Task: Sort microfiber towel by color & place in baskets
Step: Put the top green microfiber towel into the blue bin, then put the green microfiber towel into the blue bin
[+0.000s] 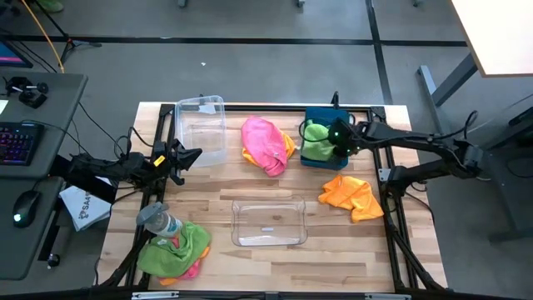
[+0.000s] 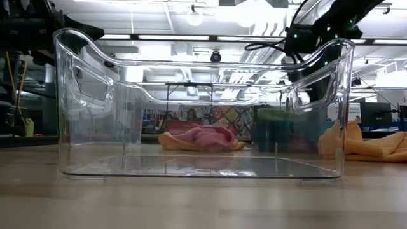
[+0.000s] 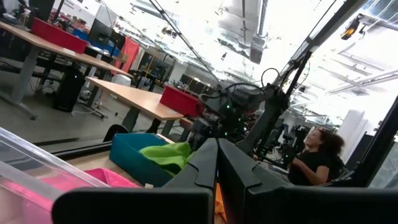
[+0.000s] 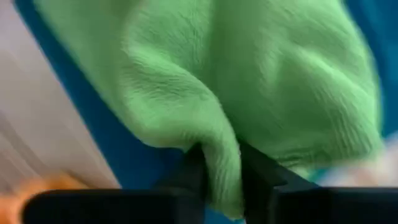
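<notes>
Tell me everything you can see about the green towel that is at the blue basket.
The green towel is a lime, fuzzy, soft cloth with a fine ribbed pile, crumpled into folds. It sits in the blue basket at the far right of the table, bunched up and rising above the rim. The right gripper is opening on a fold of it, still between both dark fingers. The blue plastic shows around and under it. Beside the basket lie a pink towel and an orange towel, both apart from it.

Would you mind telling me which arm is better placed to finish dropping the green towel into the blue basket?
The right. Its gripper is already opening on the green towel over the blue basket; the left gripper waits beside the far clear basket.
</notes>
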Robot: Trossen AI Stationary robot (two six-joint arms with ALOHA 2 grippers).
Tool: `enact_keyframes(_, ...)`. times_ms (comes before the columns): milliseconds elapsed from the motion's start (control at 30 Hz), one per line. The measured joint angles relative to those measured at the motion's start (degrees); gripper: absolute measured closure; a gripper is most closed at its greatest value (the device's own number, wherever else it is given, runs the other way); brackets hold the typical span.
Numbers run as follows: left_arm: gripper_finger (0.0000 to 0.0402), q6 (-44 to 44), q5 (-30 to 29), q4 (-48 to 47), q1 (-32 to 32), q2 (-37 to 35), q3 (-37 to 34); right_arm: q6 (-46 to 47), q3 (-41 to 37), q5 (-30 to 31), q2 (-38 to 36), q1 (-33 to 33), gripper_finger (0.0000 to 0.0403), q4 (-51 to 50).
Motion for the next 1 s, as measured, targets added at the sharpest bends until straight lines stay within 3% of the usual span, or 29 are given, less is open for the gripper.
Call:
enact_keyframes(133, 0.0401, 0.0, 0.0, 0.0, 0.0, 0.0, 0.0, -3.0, 3.7, 1.1, 0.0, -0.3, 0.0276, -2.5)
enact_keyframes(300, 0.0401, 0.0, 0.0, 0.0, 0.0, 0.0, 0.0, -2.4, 4.2, 4.9, 0.9, -0.4, 0.0243, -2.0)
enact_keyframes(400, 0.0401, 0.0, 0.0, 0.0, 0.0, 0.0, 0.0, 0.6, 3.8, 3.3, 2.6, -0.4, 0.0223, -0.8)
enact_keyframes(533, 0.0402, 0.0, 0.0, 0.0, 0.0, 0.0, 0.0, -0.1, 7.2, 1.9, 3.9, -0.3, 0.0186, -7.2)
enact_keyframes(733, 0.0402, 0.0, 0.0, 0.0, 0.0, 0.0, 0.0, -4.2, 18.9, -5.6, 3.3, -0.3, 0.0144, -15.3)
enact_keyframes(867, 0.0401, 0.0, 0.0, 0.0, 0.0, 0.0, 0.0, -4.3, 25.9, -6.7, 3.3, -0.3, 0.0140, -18.5)
enact_keyframes(1000, 0.0402, 0.0, 0.0, 0.0, 0.0, 0.0, 0.0, 4.2, 28.7, -18.9, 3.3, 0.0, 0.0139, -13.9)
